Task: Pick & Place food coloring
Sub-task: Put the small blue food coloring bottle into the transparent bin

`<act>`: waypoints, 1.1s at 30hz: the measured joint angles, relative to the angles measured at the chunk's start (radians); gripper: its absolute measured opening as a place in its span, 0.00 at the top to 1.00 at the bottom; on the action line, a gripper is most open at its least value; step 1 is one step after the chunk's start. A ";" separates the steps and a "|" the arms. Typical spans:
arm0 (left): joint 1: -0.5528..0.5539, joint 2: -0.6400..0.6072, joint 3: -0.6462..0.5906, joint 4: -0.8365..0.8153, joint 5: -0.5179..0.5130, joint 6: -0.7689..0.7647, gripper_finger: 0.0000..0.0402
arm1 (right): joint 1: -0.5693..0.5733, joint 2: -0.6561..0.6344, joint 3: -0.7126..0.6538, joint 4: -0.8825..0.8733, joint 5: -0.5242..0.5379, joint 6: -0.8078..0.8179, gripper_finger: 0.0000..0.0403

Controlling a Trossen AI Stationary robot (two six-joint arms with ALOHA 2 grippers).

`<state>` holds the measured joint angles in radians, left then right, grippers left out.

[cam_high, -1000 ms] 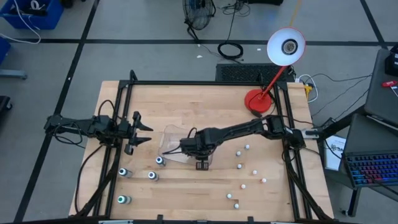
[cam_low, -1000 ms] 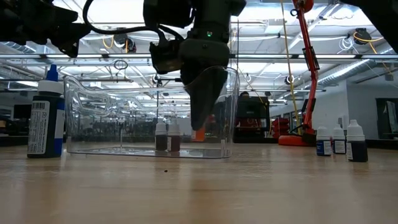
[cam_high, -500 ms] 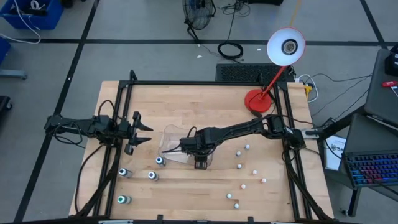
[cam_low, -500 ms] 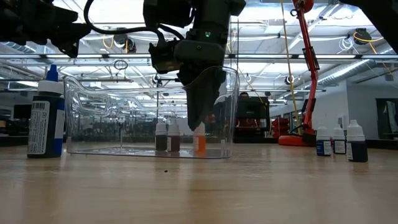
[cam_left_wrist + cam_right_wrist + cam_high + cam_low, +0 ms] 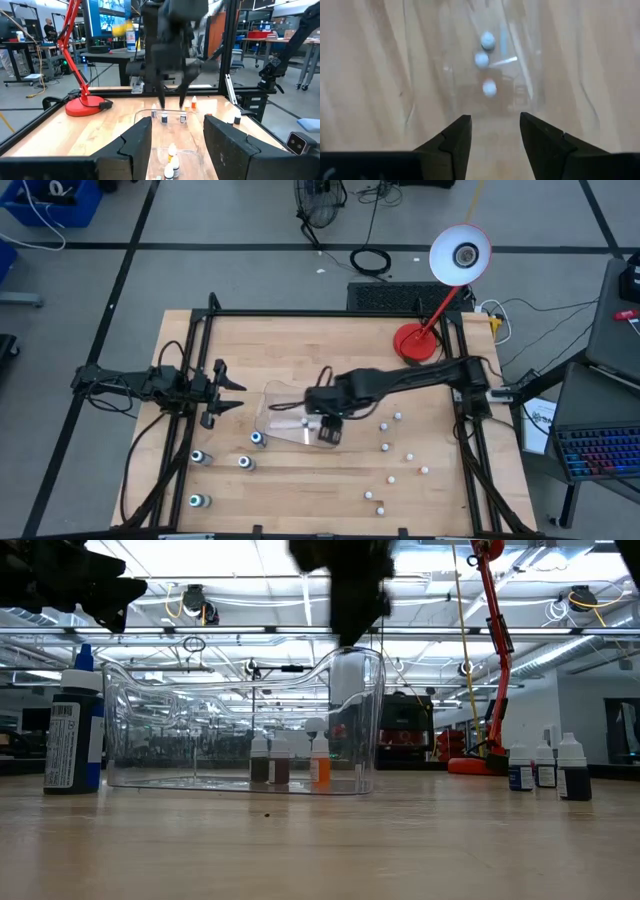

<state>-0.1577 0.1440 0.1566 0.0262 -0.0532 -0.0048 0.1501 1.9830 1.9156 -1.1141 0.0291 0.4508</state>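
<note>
Three tiny white-capped food-coloring bottles (image 5: 320, 762) stand inside the clear rectangular plastic tray (image 5: 150, 730); above it, the right gripper (image 5: 491, 131) hangs open (empty).

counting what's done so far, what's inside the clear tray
Three small bottles stand upright in a row inside the tray: two dark ones and an orange one. The right tool is open above them, so nothing is hidden.

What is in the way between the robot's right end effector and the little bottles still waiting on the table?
Nothing visible. The right end effector hangs open above the clear tray, and the loose bottles stand on bare wood beside it.
</note>
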 joint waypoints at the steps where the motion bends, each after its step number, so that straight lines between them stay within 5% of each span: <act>1: 0.000 0.000 0.000 0.001 0.000 0.000 0.55 | 0.014 -0.023 0.000 -0.033 0.001 0.037 0.62; 6: 0.000 0.000 0.000 0.002 0.000 0.000 0.55 | 0.111 -0.114 -0.066 -0.162 0.106 0.229 0.62; 18: 0.000 0.000 0.000 0.002 0.000 0.000 0.55 | 0.159 -0.407 -0.625 -0.166 0.152 0.571 0.62; 26: 0.000 0.000 0.000 0.001 0.000 0.000 0.55 | 0.089 -0.559 -0.894 0.093 0.087 0.607 0.62; 33: 0.000 0.000 0.000 0.001 0.000 0.000 0.55 | 0.034 -0.571 -0.989 0.170 0.072 0.558 0.62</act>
<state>-0.1575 0.1440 0.1566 0.0275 -0.0532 -0.0048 0.1843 1.4120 0.9267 -0.9438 0.1012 1.0087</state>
